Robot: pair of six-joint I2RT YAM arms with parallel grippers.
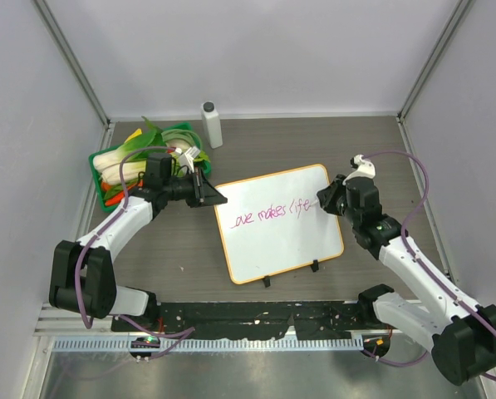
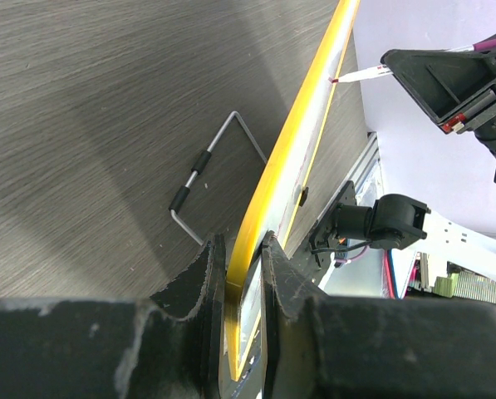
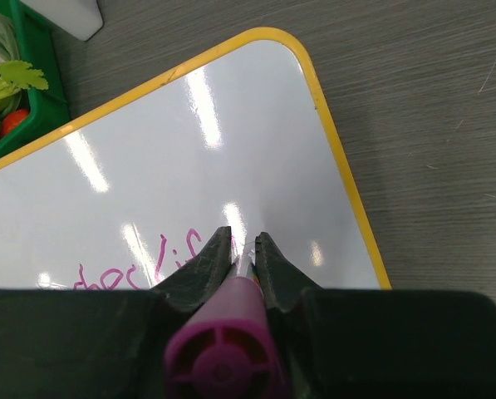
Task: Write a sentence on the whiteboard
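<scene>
The whiteboard (image 1: 289,245) reads — "ove makes life" (magenta sentence (image 1: 274,212)).

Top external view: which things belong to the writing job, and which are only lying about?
For the job:
whiteboard, its edge clamped in the left hand
sentence, pink, partly written
marker, held in the right hand

Lying about:
green tray with vegetables
white bottle

Left arm: reaches in from the left of the whiteboard (image 1: 285,241), elbow bent, wrist pointing at the board.
Left gripper (image 2: 245,245): fingers pinched on the whiteboard's left edge.
Right arm: folded, right of the whiteboard.
Right gripper (image 3: 244,249): over the whiteboard's right part, fingers clamped on a pink marker (image 3: 223,353).
</scene>
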